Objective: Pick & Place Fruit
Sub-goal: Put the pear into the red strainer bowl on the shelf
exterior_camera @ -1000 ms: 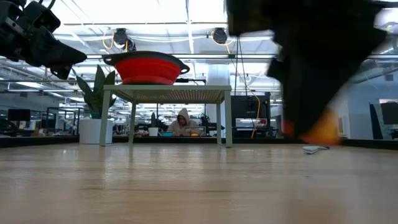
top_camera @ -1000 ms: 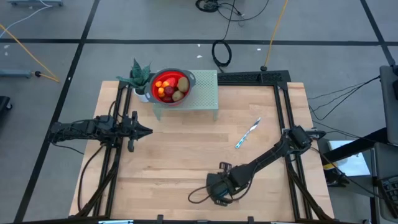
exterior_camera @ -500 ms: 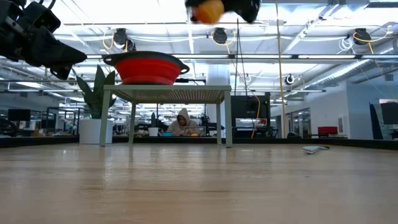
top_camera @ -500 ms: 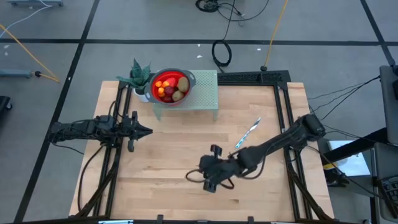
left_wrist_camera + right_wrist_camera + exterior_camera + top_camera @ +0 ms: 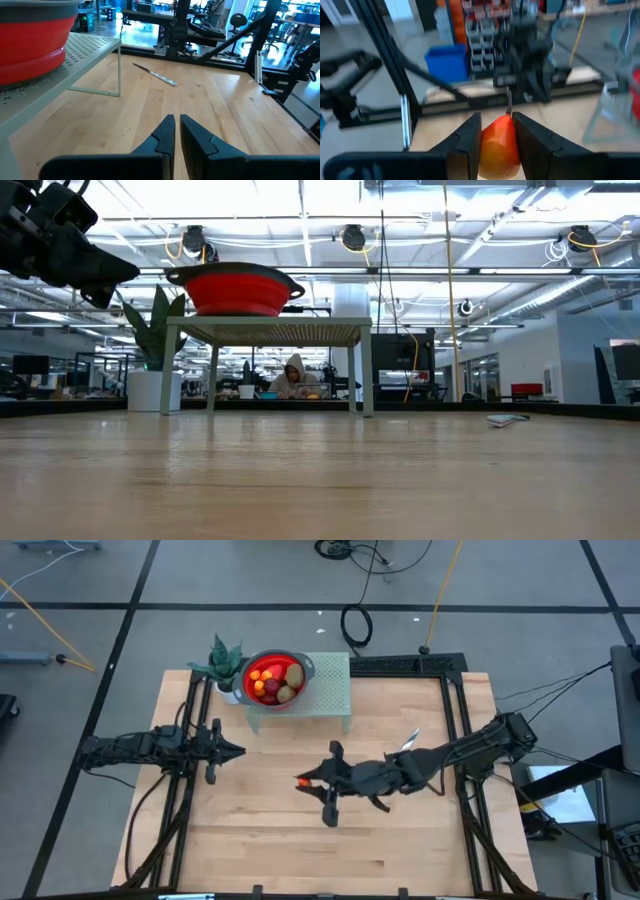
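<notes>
- Red-orange oval toy fruit with a thin dark stem: pinched between the two dark fingers of the right gripper; in the high view it shows as a small orange-red spot at the gripper's tip, above the middle of the table.
- Right gripper: closed on the red-orange fruit, one finger on either side; its dark arm reaches in from the table's right edge towards the centre.
- Remaining small toy fruits, orange, dark red and brownish-green pieces: heaped together inside the round red bowl with grey rim.
- Red bowl: stands on a pale green perforated metal stand with thin legs, at the far side of the table; its red wall also shows in the left wrist view.
- Left gripper: fingers closed together, holding nothing; held above the table's left part, pointing towards the centre, well apart from the right gripper.
- Slim knife with a blue-and-white handle: lying flat on the table's right half, just beside the right arm.
- Green spiky potted plant: beside the stand, at its left end, touching the bowl's edge as seen from above.
- Light wooden slatted table top: carries all of the above.
- Person in a hood: seated in the room well behind the table, seen under the stand.
</notes>
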You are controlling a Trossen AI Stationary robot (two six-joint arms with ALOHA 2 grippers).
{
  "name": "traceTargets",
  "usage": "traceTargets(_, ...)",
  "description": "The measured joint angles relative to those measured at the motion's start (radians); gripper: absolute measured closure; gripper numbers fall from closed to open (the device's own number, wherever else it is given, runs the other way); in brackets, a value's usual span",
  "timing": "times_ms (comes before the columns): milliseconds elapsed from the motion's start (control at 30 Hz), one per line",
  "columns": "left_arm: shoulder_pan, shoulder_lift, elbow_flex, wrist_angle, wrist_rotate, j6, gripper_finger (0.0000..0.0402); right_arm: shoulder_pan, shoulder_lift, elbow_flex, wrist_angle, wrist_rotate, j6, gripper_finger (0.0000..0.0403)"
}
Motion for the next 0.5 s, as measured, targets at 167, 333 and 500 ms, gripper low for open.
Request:
traceTargets(167,0.000,0.000,0.000,0.000,0.000,0.000,0.0376,-0.009,-0.008,0.000,0.161,-0.005,-0.079,0.0306)
traceTargets(333,0.000,0.000,0.000,0.000,0.000,0.000,0.0376,-0.023,-0.009,0.000,0.360,-0.055,-0.171,0.0306)
traceTargets(500,0.000,0.000,0.000,0.000,0.000,-0.004,0.0376,-0.056,-0.009,0.000,0.517,-0.183,-0.216,0.0306)
